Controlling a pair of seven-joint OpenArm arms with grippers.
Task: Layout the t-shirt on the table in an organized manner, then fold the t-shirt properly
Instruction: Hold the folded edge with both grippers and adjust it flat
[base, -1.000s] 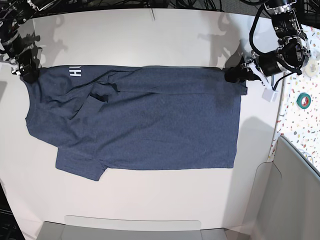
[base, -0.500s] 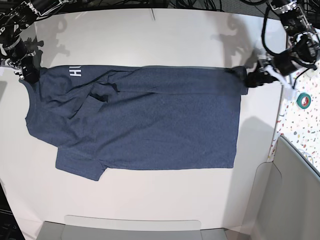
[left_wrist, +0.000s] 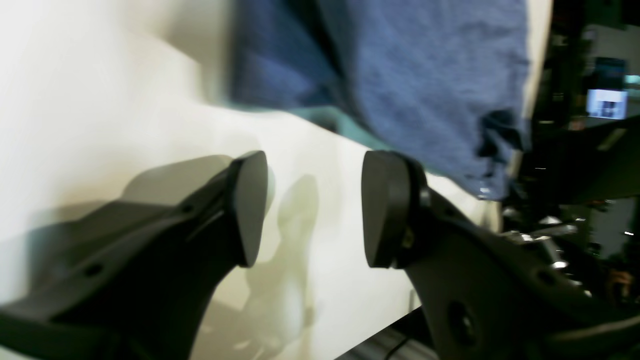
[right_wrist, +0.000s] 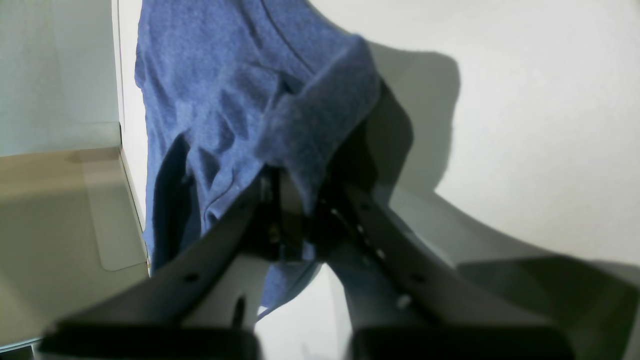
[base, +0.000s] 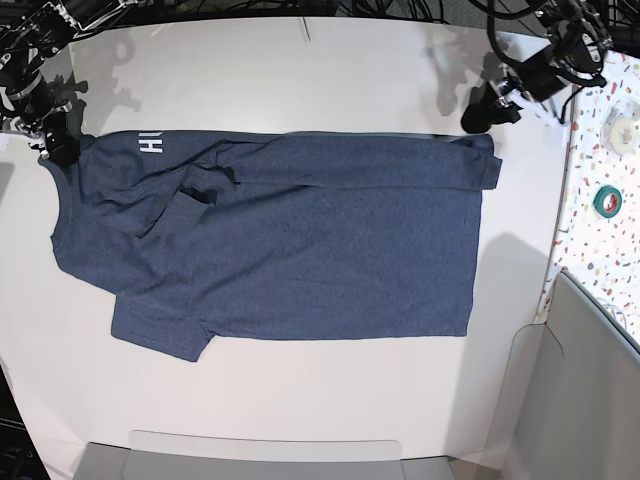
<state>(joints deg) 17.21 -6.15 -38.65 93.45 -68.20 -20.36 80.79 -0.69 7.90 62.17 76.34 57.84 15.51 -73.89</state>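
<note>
Dark navy heathered cotton t-shirt (base: 280, 240) lies half-folded across the white matte table (base: 300, 400) | right gripper (right_wrist: 300, 220) pinches its far-left shoulder | left gripper (left_wrist: 310, 210) released, empty, far-right corner | should regrasp hem, fold evenly.

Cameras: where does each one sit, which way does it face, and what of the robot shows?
Base: overhead, looking down on the table and spread t-shirt; both arms at the far corners.
Left wrist: behind the open left tool, looking over bare table toward the shirt's edge.
Right wrist: behind the right tool, shut on a fold of shirt.
Shared: all three show the t-shirt on the white table; base shows both tools too.
</note>
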